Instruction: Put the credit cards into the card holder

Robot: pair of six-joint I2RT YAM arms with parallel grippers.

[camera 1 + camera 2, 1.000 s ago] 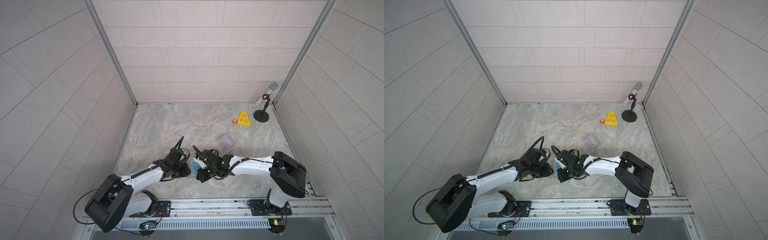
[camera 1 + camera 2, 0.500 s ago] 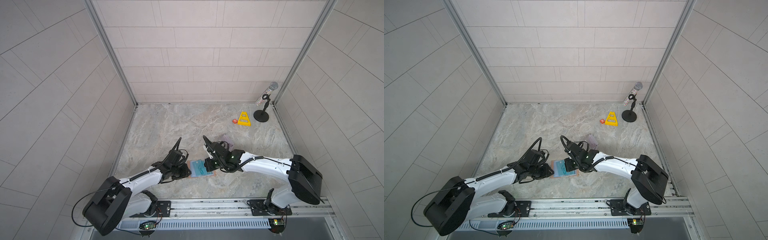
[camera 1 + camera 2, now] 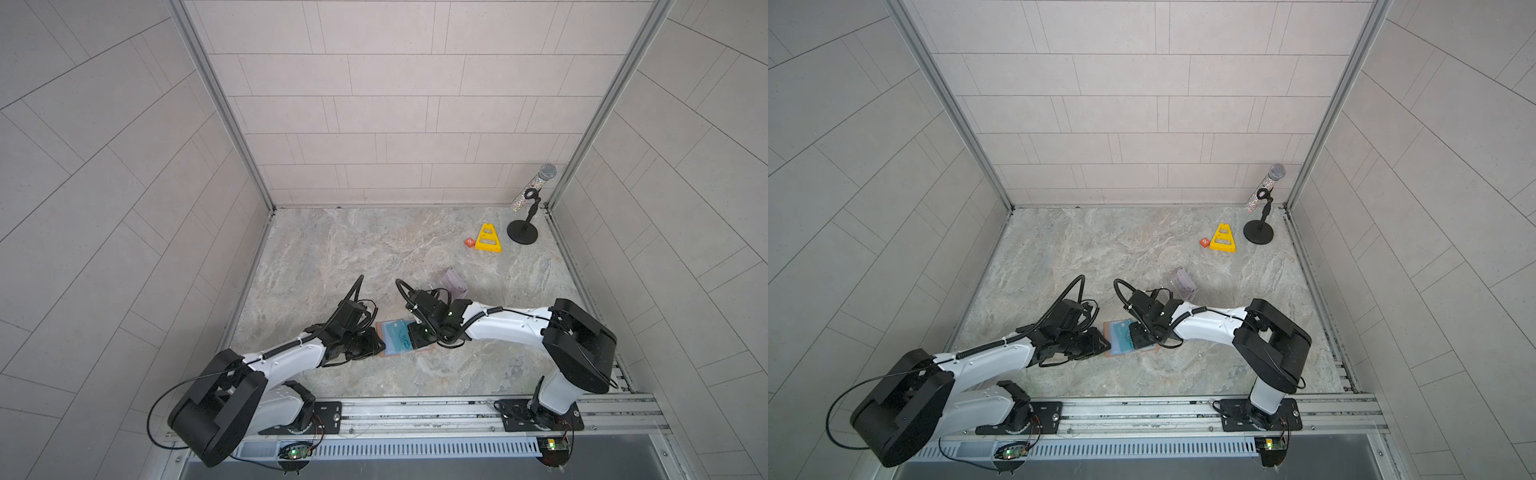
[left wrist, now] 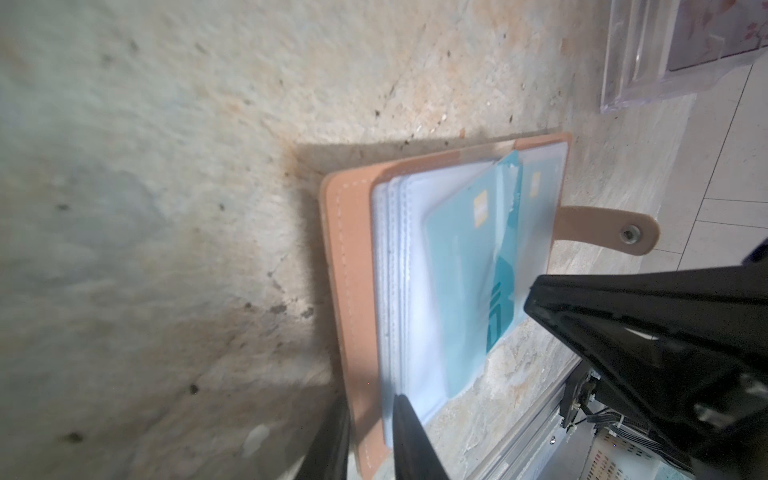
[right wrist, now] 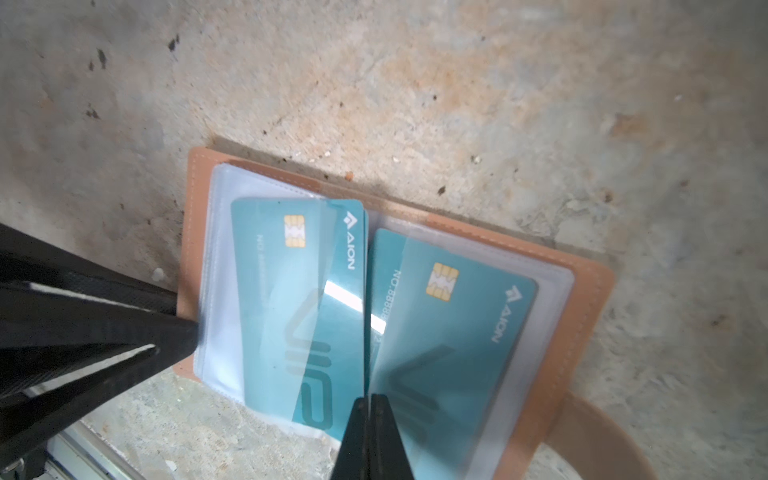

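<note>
The holder [image 5: 582,299] lies open and flat on the table [image 5: 415,83], between the two arms. The left hand [image 4: 365,419] is clamped on its outer edge, one finger on either side of the tan cover and clear pages, pinning that half down. The right hand [image 5: 369,401] is clenched tight, with nothing between its fingers that I can see. Its tips sit by the spine, right against the exposed end of a teal VIP card [image 5: 345,365]. That card is partly inside the sleeve [image 5: 220,270] on the left hand's page, and a strip nearest the spine is uncovered. The left wrist view shows that end lifted a little off the page. A second teal card [image 5: 449,332] looks fully sleeved on the facing page. Pale cards sit in a clear stand [image 4: 648,62], apart from the holder.

So the job here, as I read it, is seating this card. Best play: push low and flat along the page toward the left hand, so the card slides rather than bows. Put the tips on the card's edge, not on the film, or the film bunches. The left hand must grip firmly as the counter-force, or the whole holder skates. Ease off once the edge clears the sleeve mouth.
</note>
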